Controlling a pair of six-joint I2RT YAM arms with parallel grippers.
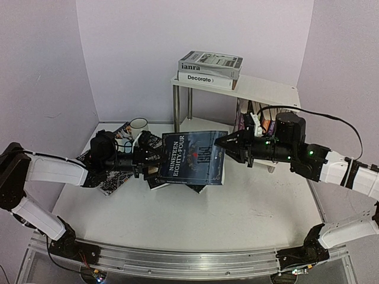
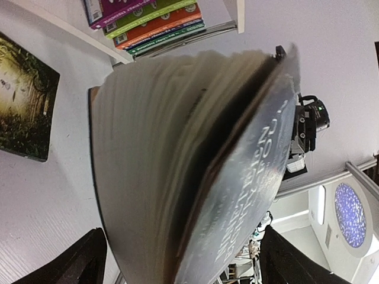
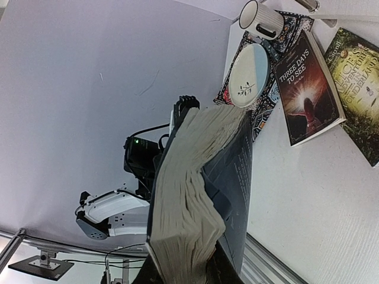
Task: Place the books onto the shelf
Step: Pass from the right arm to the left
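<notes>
A dark paperback, Nineteen Eighty-Four (image 1: pixel 192 157), hung in the air between the two arms, just in front of the shelf (image 1: pixel 269 89) and off its left end, front cover facing up. The right fingers (image 1: pixel 230 142) were nearly closed and pinched the edge of the book nearest the shelf. In the right wrist view its pages fanned loosely upward from that grip. The left fingers (image 1: pixel 153 163) stood wide apart at the edge of the book farthest from the shelf. They straddled its thickness, and the left wrist view showed the page block between them – whether either finger pressed the cover I could not tell.

On the shelf's top board lay two large books in a flat stack (image 1: pixel 208 69), the lower one marked Decorate. On its lower board a row of thin colourful paperbacks (image 1: pixel 256 121) stood on end.

Left of the shelf, on the white desk (image 1: pixel 237 219), more books lay flat – Three Days to See (image 3: pixel 308 89) and, beside it, a green Alice's Adventures in Wonderland (image 3: pixel 358 89). Farther from the shelf a white mug (image 1: pixel 138 124) and a pale blue plate (image 3: pixel 249 74) sat on a black-and-white patterned placemat (image 1: pixel 112 180).
</notes>
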